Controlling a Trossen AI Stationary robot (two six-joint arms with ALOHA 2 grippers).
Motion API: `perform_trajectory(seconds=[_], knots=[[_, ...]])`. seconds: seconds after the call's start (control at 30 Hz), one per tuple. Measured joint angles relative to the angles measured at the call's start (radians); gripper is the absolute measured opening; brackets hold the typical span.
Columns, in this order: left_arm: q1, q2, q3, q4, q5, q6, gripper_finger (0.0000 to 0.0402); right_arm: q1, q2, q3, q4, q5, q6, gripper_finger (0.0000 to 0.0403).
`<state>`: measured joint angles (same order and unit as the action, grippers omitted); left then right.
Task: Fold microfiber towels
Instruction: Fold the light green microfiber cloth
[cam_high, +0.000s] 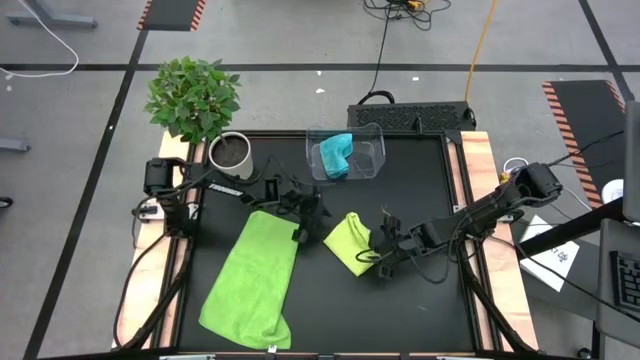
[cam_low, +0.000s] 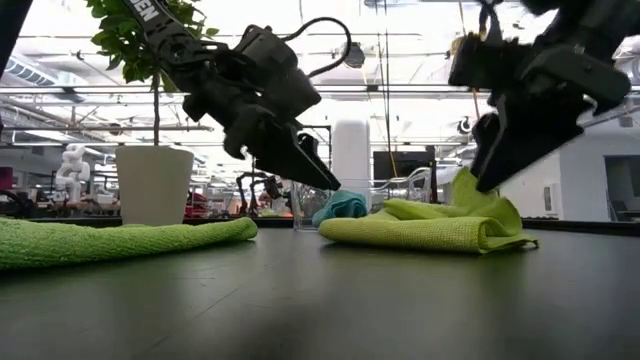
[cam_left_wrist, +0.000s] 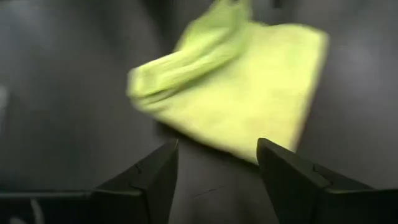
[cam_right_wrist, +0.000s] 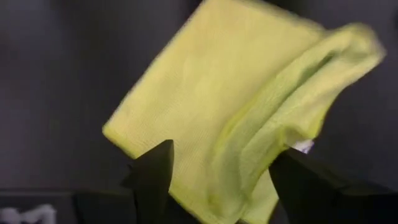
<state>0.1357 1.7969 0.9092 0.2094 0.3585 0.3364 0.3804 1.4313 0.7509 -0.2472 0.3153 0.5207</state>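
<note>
The small folded lime-green microfiber towel (cam_high: 349, 243) is left lying on the black table (cam_high: 420, 190) between the left gripper (cam_high: 313, 212) and right gripper (cam_high: 383, 258), both held open and empty, apparently because its fold is judged finished.

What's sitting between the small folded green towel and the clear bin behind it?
Nothing: in the high view only bare black table lies between the folded green towel and the clear bin.

Even overhead light on the table; the low view is backlit with glare, wrist views motion-blurred.
</note>
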Motion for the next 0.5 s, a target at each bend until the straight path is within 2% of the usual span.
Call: perform_trajectory(seconds=[0.2, 0.5], knots=[[-0.090, 0.000, 0.000, 0.050, 0.018, 0.001, 0.0205, 0.040, -0.060, 0.000, 0.038, 0.126, -0.096, 0.0250], [-0.126, 0.031, 0.002, 0.128, 0.034, -0.045, 0.0163, 0.050, 0.006, 0.002, 0.205, 0.125, -0.255, 0.0218]])
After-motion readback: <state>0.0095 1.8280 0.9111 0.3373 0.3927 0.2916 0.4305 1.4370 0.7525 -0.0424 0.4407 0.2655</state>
